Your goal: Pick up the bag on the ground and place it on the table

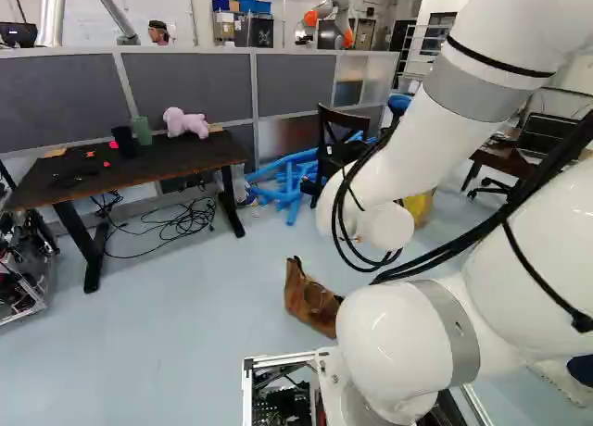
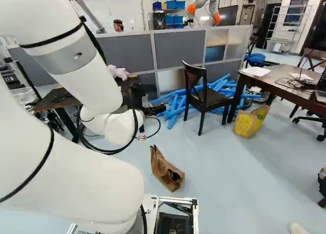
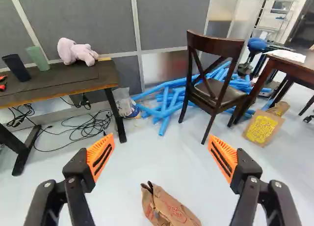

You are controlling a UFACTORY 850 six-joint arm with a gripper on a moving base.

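Beyond the arm's wrist in the right base view, the black gripper (image 2: 147,110) hangs above the floor. Its orange fingers stand wide open with nothing between them in the wrist view, where the gripper (image 3: 161,155) shows from close up. A crumpled brown paper bag (image 2: 165,170) lies on the floor close ahead of the base. In the wrist view the bag (image 3: 169,209) is low between the two fingers, apart from both and partly cut off. The black table (image 1: 120,173) stands at the left of the left base view, against the partition.
On the table are a pink plush toy (image 3: 76,52), a green cup (image 3: 38,58) and a dark cup (image 3: 16,68). Cables (image 1: 176,224) lie beneath it. A wooden chair (image 2: 201,96), blue tubes (image 2: 175,104), a yellow-printed bag (image 2: 250,121) and a brown table (image 2: 277,79) stand farther right. Another robot (image 2: 204,6) is behind the partition.
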